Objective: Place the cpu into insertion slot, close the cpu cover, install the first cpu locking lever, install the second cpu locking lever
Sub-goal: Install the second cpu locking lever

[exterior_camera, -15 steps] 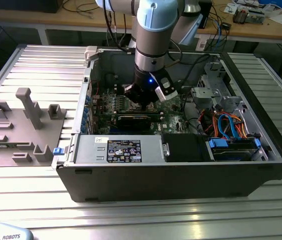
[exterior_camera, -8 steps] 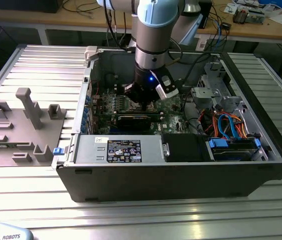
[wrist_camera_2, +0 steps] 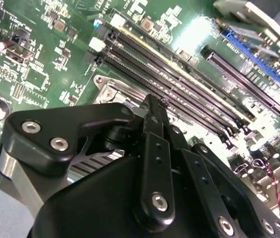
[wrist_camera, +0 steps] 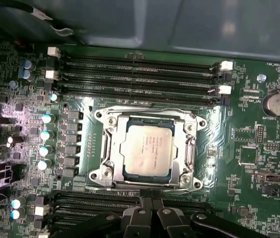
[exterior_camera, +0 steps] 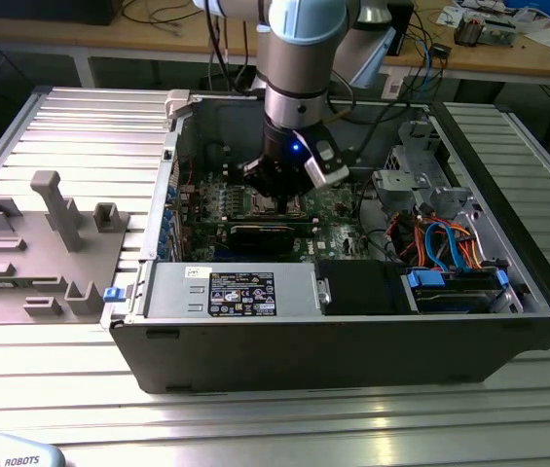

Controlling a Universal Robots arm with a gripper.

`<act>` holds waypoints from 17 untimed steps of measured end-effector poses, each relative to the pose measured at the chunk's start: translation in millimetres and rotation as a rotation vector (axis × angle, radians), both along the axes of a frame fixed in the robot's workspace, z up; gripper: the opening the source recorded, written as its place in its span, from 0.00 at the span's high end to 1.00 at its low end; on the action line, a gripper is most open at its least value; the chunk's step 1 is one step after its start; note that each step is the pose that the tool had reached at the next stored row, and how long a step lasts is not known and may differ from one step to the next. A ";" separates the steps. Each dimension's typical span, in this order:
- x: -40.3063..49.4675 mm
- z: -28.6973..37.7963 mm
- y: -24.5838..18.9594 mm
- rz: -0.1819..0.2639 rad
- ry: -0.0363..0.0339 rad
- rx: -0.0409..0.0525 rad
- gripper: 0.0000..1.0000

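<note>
**Q.** Which step does the figure show?

**A.** In the first wrist view the cpu lies flat in the insertion slot, silvery top upward. The cpu cover lies down around it, framing the chip through its square opening. I judge placement and cover closing done, and the locking levers to be the step in hand. Thin metal bars run along the cover's sides. I cannot tell whether either is hooked under its catch.

**Q.** Where is your gripper, and what does it carry?

**A.** My gripper hovers just beside the socket, on the side of the nearer row of memory slots. Its fingers are drawn together, and nothing shows between them. In the exterior view the gripper hangs low inside the open computer case, directly above the motherboard. I see no contact with the cover or the bars.

**Q.** What does a lever step call for?

**A.** By my judgement, a closed fingertip set against a thin bar. The push must go down and sideways under the catch. It must not slip onto the memory slots or the small capacitors close by.
</note>
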State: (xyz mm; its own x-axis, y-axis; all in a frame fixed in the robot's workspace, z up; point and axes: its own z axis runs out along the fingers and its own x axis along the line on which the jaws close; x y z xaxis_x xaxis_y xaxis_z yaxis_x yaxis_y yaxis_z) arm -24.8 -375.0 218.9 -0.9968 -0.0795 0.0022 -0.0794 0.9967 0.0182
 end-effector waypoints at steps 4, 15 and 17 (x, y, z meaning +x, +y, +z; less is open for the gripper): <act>0.0 0.2 4.3 0.000 -0.0001 0.0000 0.89; 0.1 14.1 12.2 0.000 -0.0001 0.0001 0.89; 0.1 22.2 12.2 0.000 0.0000 0.0003 0.89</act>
State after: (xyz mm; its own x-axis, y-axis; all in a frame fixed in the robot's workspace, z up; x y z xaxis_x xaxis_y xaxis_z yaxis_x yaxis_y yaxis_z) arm -24.8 -362.9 241.0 -0.9968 -0.0794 0.0021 -0.0793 0.9967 0.0185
